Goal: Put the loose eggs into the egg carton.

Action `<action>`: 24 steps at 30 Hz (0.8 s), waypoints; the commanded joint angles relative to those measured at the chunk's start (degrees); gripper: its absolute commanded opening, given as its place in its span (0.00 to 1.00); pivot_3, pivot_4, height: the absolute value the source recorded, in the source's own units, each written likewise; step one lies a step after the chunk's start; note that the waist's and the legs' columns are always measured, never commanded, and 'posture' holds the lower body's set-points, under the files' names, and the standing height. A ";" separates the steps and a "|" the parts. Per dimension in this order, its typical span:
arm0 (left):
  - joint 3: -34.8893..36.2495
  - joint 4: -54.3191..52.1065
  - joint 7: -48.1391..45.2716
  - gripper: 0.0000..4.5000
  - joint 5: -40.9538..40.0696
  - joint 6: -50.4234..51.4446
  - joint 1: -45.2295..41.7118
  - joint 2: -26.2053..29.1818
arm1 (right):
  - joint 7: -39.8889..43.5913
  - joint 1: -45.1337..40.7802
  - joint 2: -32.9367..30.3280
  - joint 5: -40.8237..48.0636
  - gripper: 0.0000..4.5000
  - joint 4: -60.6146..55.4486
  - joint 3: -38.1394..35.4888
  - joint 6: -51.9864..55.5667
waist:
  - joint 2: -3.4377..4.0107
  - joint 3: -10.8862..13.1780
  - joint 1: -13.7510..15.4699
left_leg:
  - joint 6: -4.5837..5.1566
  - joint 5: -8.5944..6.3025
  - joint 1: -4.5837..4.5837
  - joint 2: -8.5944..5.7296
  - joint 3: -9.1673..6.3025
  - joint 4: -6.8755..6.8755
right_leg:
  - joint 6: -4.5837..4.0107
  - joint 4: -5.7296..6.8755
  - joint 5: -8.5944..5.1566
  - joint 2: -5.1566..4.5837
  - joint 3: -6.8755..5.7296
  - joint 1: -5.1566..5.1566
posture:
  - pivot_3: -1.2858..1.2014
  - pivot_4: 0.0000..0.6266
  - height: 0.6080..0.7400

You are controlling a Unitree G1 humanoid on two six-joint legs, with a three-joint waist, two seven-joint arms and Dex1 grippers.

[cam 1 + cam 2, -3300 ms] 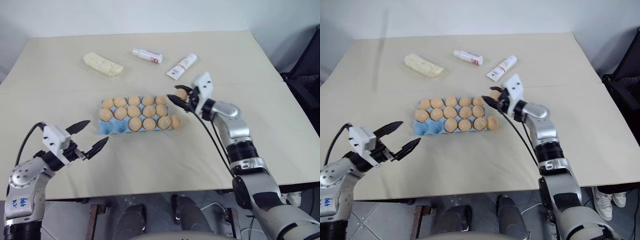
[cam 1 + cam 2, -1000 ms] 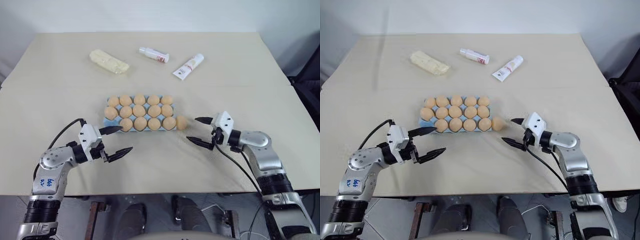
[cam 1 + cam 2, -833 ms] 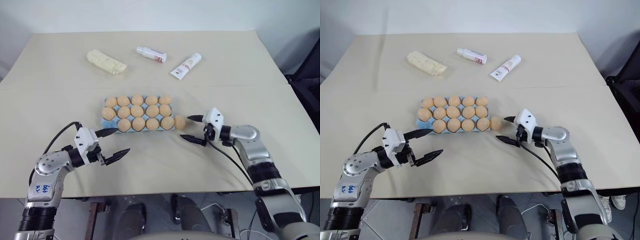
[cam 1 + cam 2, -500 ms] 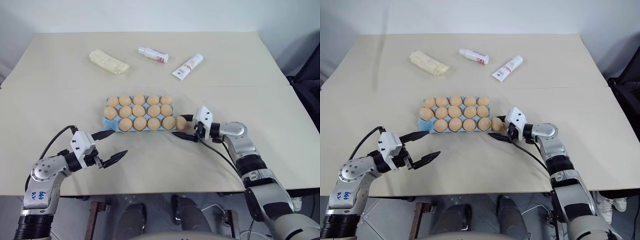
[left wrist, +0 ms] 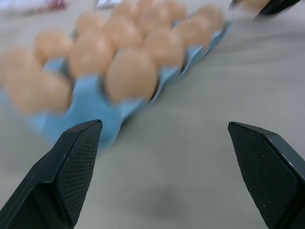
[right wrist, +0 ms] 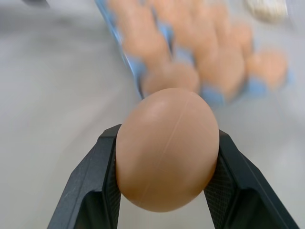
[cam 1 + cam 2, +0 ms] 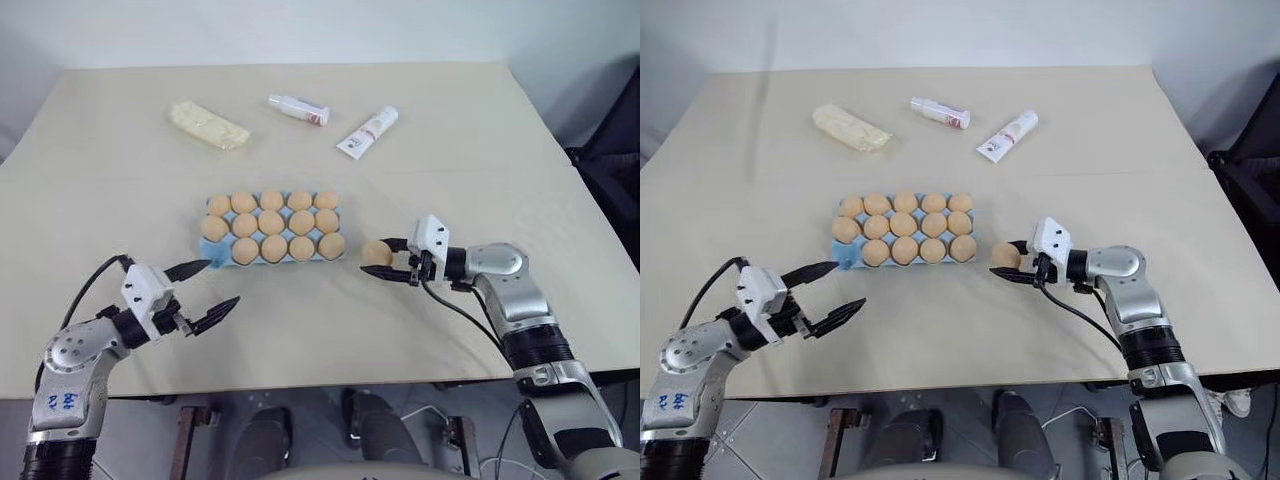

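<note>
Between the right pincer's (image 7: 392, 266) black fingers, clamped: one loose egg (image 7: 376, 253), clear of the counter (image 7: 480, 150). Just beyond, toward the idle, wide-spread left pincer (image 7: 204, 293), the egg carton (image 7: 211, 254), one near-corner cup bare. Best carried high over seated eggs, then lowered straight, released gently.

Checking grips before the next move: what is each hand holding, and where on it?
The right hand holds a loose egg, its fingers clamping the egg's two opposite sides. The left hand is open and holds nothing.
</note>
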 commanded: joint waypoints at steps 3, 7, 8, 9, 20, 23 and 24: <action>5.93 0.51 2.18 1.00 -1.60 -1.84 4.06 -0.74 | -1.68 -6.48 7.67 3.22 0.47 -8.01 5.25 9.18 | -0.01 0.00 -0.10 | -0.03 0.02 0.03 0.01 -0.06 0.04 | -0.06 0.11 -0.03 -0.01 -0.04 0.00 | 0.52 0.24 1.00; 8.43 -1.86 4.49 1.00 -2.62 -1.42 5.84 -2.09 | -6.70 -13.47 16.43 -1.00 0.47 -2.73 9.92 10.10 | 0.00 0.00 -0.06 | -0.07 0.05 0.02 0.00 -0.09 0.04 | -0.10 0.15 -0.04 -0.06 -0.09 -0.02 | 0.52 0.24 1.00; 8.68 -2.61 4.94 1.00 -2.71 -1.33 6.32 -2.40 | -7.96 -15.12 18.44 -1.85 0.47 -0.44 10.53 10.09 | -0.01 0.00 -0.11 | -0.08 0.05 0.01 0.00 -0.08 0.03 | -0.10 0.13 -0.04 -0.07 -0.10 -0.02 | 0.52 0.24 1.00; 8.98 -3.46 5.45 1.00 -2.90 -1.18 6.87 -2.80 | -9.32 -16.96 20.64 -2.98 0.47 2.74 11.14 9.12 | -0.01 0.00 0.01 | -0.08 0.04 -0.01 -0.01 -0.08 0.00 | -0.10 0.09 -0.04 -0.09 -0.11 -0.03 | 0.52 0.24 1.00; 9.80 -9.12 8.50 1.00 -3.66 -1.00 11.76 -5.67 | -18.77 -31.50 35.78 -11.14 0.47 34.23 11.45 -1.19 | -0.05 -0.02 -0.76 | -0.10 -0.08 -0.15 -0.04 -0.09 -0.21 | -0.19 0.02 -0.09 -0.13 -0.28 -0.17 | 0.52 0.24 1.00; 9.60 -9.35 8.74 1.00 -3.58 -0.96 11.92 -5.86 | -20.59 -33.38 38.22 -12.27 0.57 38.79 11.05 -2.80 | -0.04 -0.02 -0.86 | -0.11 -0.08 -0.15 -0.04 -0.10 -0.25 | -0.24 0.02 -0.12 -0.13 -0.30 -0.21 | 0.52 0.24 1.00; 9.43 -9.64 8.94 1.00 -3.56 -0.80 11.91 -5.93 | -21.02 -33.79 38.96 -12.51 0.64 39.80 11.02 -3.15 | -0.04 -0.02 -0.87 | -0.11 -0.08 -0.15 -0.04 -0.10 -0.26 | -0.24 0.02 -0.12 -0.14 -0.30 -0.21 | 0.52 0.24 1.00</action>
